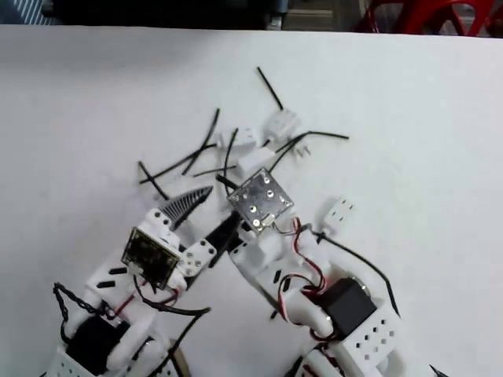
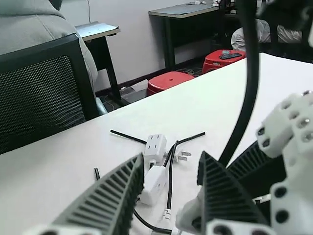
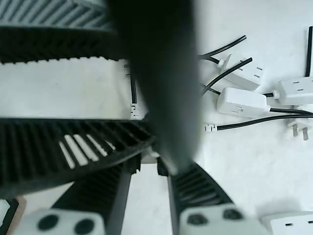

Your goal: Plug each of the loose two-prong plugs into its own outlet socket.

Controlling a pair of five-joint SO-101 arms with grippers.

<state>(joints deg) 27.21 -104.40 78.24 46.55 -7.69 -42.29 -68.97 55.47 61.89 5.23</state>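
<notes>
White outlets [image 1: 283, 123] and a loose plug [image 1: 302, 149] lie among black cords [image 1: 269, 89] at mid-desk [image 1: 94, 102], just beyond both arms. The left claw [image 2: 171, 161] gapes wide and empty, and the right claw [image 3: 98, 88] is closed, with something white in its grip. With the claws crowded so close, they could knock together or snag a cord, dragging plug and outlets askew.
</notes>
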